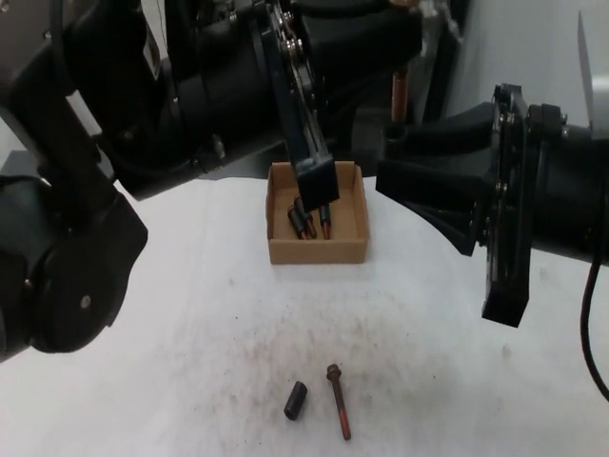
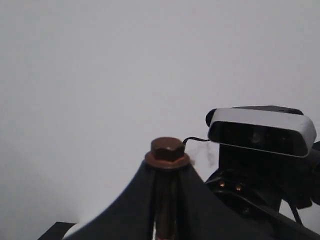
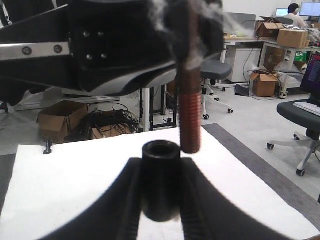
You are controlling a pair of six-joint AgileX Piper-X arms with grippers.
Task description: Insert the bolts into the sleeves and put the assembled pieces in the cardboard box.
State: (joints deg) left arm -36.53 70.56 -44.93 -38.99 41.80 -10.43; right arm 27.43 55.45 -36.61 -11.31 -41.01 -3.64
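Parts in both hands: held bolt [image 3: 190, 120] hanging beside held sleeve [image 3: 161, 180]

Left hand [image 2: 167, 172] is clamping the held bolt just under its hexagonal head, with its fingers closed on the shank; the bolt is hanging upright with its threaded end pointing down. Right hand [image 3: 161, 200] is gripping the held sleeve upright between its closed fingers, with the open bore facing up. The bolt's tip is sitting about level with the sleeve's rim, just beside the bore and not inside it; whether the two are touching, I cannot tell. Both parts are hanging above the white table [image 1: 190, 314].

Cardboard box [image 1: 319, 252] is standing on the table toward its far side, below the arms; assembled pieces [image 1: 303, 221] are lying inside it close together, dark sleeves with coppery ends showing; their exact number is hard to tell. Loose sleeve [image 1: 296, 400] and loose bolt [image 1: 338, 405] are lying on the table toward its near edge, just beside each other but apart; the loose bolt's head is pointing toward the box.
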